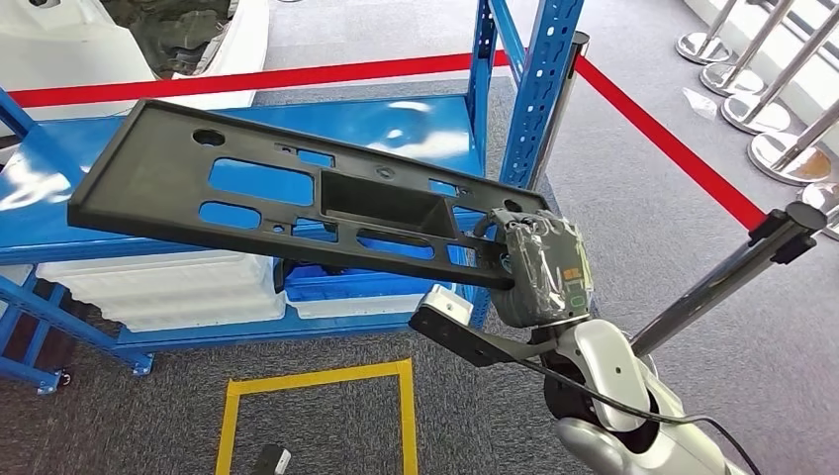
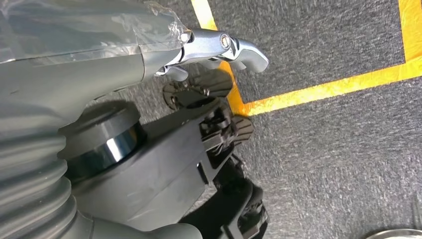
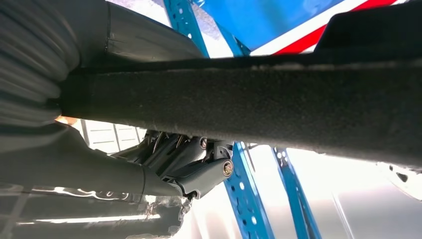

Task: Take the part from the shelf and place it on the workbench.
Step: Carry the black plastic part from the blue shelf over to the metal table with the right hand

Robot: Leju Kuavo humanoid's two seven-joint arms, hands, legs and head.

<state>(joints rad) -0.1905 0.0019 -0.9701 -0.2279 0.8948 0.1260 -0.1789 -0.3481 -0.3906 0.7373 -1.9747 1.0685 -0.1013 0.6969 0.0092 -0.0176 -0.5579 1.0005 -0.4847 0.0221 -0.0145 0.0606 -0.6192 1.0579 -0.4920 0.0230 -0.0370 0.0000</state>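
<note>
Grey carpet ran under the blue shelf [image 1: 297, 129], with a red barrier tape [image 1: 653, 124] strung behind it and a yellow floor square [image 1: 317, 381] marked in front. The right hand [image 1: 539, 267], wrapped in clear film, gripped one end of the black part [image 1: 287, 193], fingers curled over its edge; the right wrist view had that edge clamped right across it. From the hand the part stuck out flat and slightly tilted, clear of the shelf, hovering over its top level. The left hand [image 2: 209, 144] hung low over the carpet near the yellow square's corner; honestly couldn't tell if its dark fingers were curled or spread, though it held nothing I could see. White bins [image 1: 168, 287] sat on the shelf's lower level, and chrome stanchion bases [image 1: 742, 79] stood beyond the tape. Looked to me like the pickup was done and the carry was on. Next would be turning away from the shelf toward the workbench, keeping that long part level on a one-ended grip so it didn't swing or clip a shelf post.
</note>
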